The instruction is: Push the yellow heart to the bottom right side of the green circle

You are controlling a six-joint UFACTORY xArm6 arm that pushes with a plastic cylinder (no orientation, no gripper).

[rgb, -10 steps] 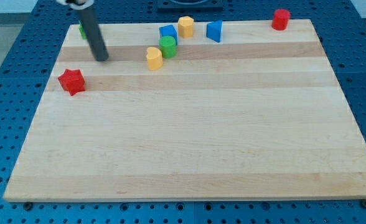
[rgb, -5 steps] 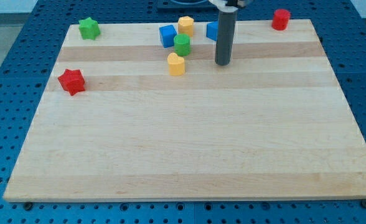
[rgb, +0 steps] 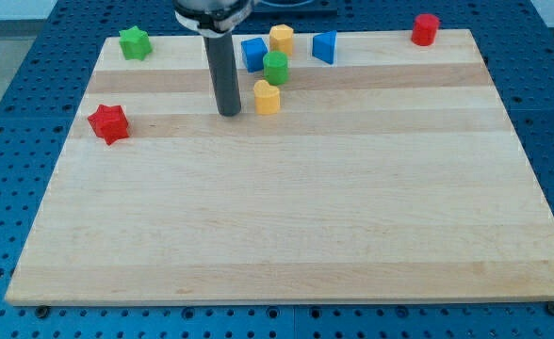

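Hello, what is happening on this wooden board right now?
A robot arm is pushing small blocks about with a dark rod. My tip rests on the wooden board, just to the view's left of the yellow heart block, with a small gap between them. The yellow heart sits just below the green circle block, slightly towards the view's left, so it is not yet at the circle's bottom right.

Around the bench (rgb: 286,235) are sitting a green star (rgb: 134,42), red star (rgb: 108,122), two blue blocks (rgb: 252,53) (rgb: 325,46), a yellow block (rgb: 281,39) and a red block (rgb: 425,28).
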